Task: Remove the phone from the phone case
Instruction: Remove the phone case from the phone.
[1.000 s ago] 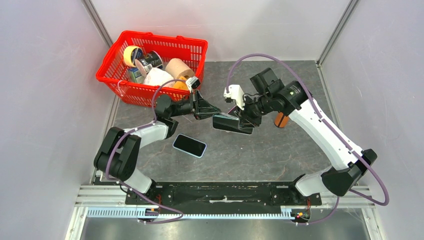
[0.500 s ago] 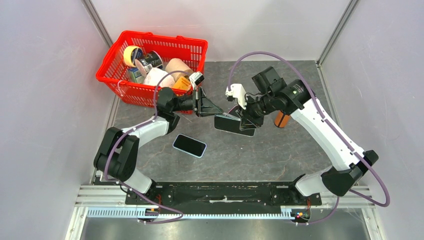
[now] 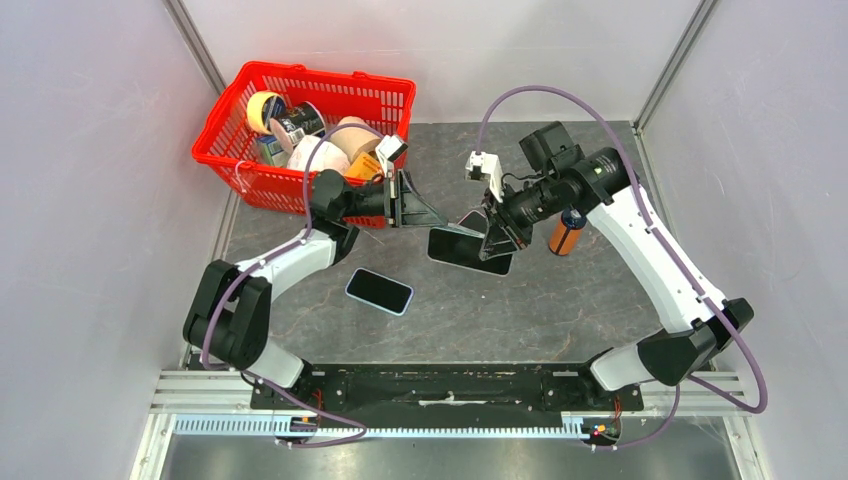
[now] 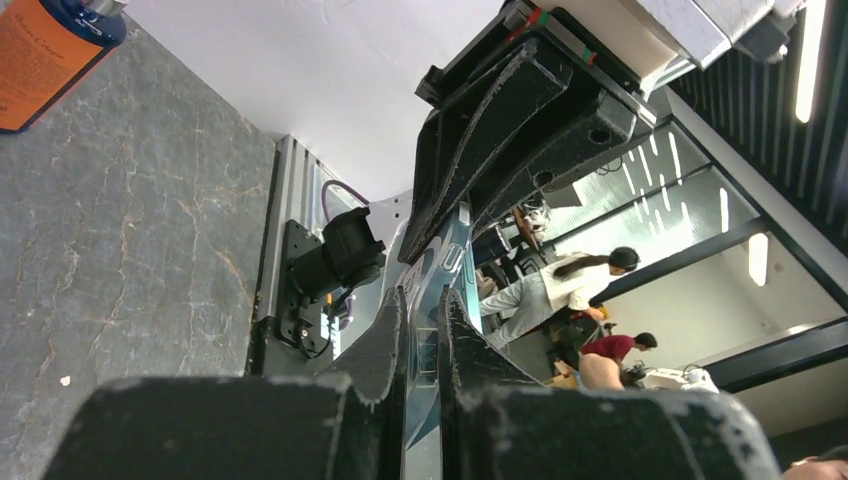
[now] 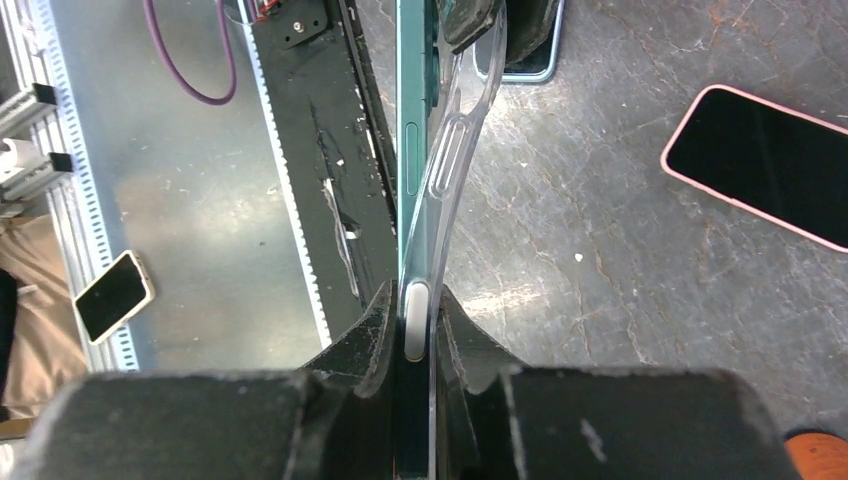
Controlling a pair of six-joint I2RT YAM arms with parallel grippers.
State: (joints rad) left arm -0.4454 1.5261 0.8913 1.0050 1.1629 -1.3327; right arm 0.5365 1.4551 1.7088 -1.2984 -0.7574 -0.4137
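Note:
A dark phone (image 3: 468, 248) in a clear phone case hangs above the table's middle, held between both arms. My right gripper (image 3: 497, 240) is shut on its right end, and its fingers (image 5: 385, 330) press the teal phone (image 5: 407, 150) together with the case's edge. Further along, the clear phone case (image 5: 462, 150) bows away from the phone's side. My left gripper (image 3: 440, 220) is shut on the case's left end. Between its pads (image 4: 385, 340) a thin clear edge (image 4: 424, 330) shows. The right gripper (image 4: 520, 130) faces it closely.
A red basket (image 3: 250, 180) of tape rolls and cans stands at the back left. One phone (image 3: 379, 291) lies flat in front of the left arm, and a pink-edged phone (image 5: 760, 165) lies below the grippers. An orange bottle (image 3: 565, 235) stands by the right arm.
The right wrist has turned. The left gripper has shifted slightly toward the back. The phone stays held between them, both grips unchanged.

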